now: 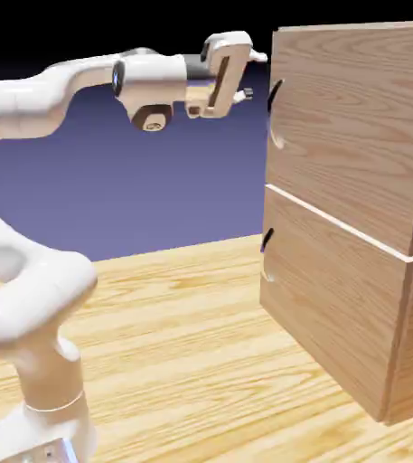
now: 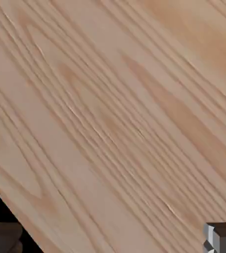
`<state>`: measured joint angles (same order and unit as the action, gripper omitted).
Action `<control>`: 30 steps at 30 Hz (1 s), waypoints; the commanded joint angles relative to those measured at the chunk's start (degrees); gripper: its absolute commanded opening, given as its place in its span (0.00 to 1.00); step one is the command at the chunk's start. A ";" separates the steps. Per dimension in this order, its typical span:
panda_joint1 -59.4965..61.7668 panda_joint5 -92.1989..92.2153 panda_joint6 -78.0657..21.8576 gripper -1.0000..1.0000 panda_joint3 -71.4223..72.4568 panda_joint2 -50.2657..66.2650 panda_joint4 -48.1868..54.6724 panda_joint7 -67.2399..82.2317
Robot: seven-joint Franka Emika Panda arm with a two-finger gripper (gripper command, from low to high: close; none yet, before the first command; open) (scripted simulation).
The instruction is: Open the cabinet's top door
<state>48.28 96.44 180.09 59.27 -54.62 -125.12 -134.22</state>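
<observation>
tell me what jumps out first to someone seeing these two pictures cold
The big light-oak cabinet fills the exterior view's right side, its top door shut above a pale seam, with a small dark handle at its left edge. The white arm reaches in from the lower left, its open claw level with that handle and apart from it. The hand view is almost all wood grain.

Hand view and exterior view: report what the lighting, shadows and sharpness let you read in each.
Exterior view: even lighting, no glare, sharp; the cabinet front is lit, its dark handle clear, the open gripper just short of it, backdrop fading to black at the top. Hand view: filled by slanted wood grain, slightly soft, no handle visible; a black wedge at lower left; two fingertips show at the bottom edge.
</observation>
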 commanded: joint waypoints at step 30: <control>12.70 31.92 -26.65 0.00 5.38 -26.69 -4.40 -31.76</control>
<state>61.00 128.49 153.49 64.67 -81.31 -129.51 -166.00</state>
